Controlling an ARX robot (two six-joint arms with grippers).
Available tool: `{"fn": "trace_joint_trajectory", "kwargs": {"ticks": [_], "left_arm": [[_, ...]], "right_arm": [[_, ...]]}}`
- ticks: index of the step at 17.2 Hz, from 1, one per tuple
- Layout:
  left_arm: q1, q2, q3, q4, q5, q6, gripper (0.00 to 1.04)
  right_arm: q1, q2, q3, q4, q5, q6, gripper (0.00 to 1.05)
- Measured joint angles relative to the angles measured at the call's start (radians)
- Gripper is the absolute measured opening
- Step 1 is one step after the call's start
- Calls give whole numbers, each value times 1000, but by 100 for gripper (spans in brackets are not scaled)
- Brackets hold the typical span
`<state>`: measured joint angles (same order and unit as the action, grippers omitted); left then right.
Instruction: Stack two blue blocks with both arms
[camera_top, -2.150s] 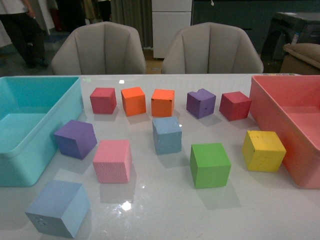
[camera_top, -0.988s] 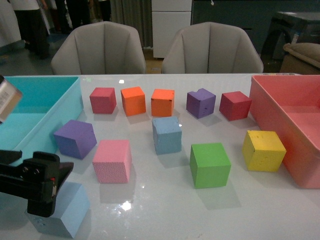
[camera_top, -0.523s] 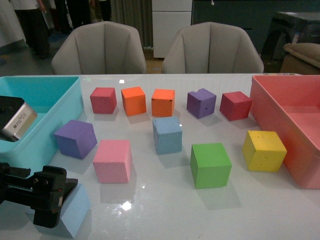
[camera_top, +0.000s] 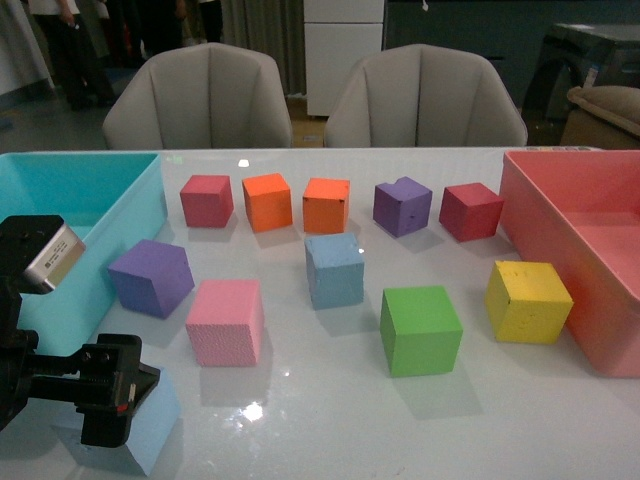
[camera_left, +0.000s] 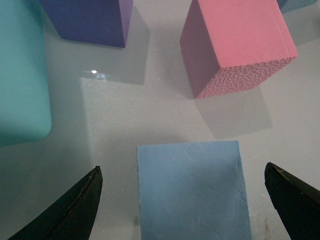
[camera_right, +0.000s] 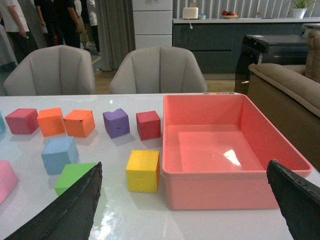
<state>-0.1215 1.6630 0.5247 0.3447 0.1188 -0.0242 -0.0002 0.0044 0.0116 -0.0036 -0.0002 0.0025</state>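
Observation:
One pale blue block (camera_top: 152, 422) lies at the near left corner of the table. The other blue block (camera_top: 334, 270) stands mid-table. My left gripper (camera_top: 110, 400) is open and hangs over the near block, hiding most of it. In the left wrist view the block (camera_left: 192, 192) lies between the two spread black fingers (camera_left: 75, 212), untouched, with the gripper (camera_left: 182, 172) centred over it. My right gripper (camera_right: 182, 170) is open and empty, above the table near the pink bin. The mid-table blue block shows in the right wrist view (camera_right: 59, 154). The right arm is out of the front view.
A turquoise bin (camera_top: 70, 300) stands left and a pink bin (camera_top: 560, 220) right. A purple cube (camera_top: 150, 277) and a pink cube (camera_top: 226, 320) sit close behind the near block. Green (camera_top: 420, 330) and yellow (camera_top: 527, 301) cubes lie right; red, orange and purple cubes line the back.
My left arm has come into the front view from the lower left and moved right over the near pale blue block. The blocks have not moved.

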Motion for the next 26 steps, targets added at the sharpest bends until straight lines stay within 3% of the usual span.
{"fn": "trace_joint_trajectory", "kwargs": {"ticks": [12,16,17,21,26], "left_arm": [[-45,161,0,68,-25,33,98],[-53,130,-10,35,-40,59,60],[-58,92,-12,14,-42,60,55],[-146,-58,40,-96,-48,79,49],[-295,145,451,-282,-64,119,49]], "right_arm": [[0,0,0,0,0,0,98],[0,0,0,0,0,0,98],[0,0,0,0,0,0,98],[0,0,0,0,0,0,98],[0,0,0,0,0,0,98]]}}
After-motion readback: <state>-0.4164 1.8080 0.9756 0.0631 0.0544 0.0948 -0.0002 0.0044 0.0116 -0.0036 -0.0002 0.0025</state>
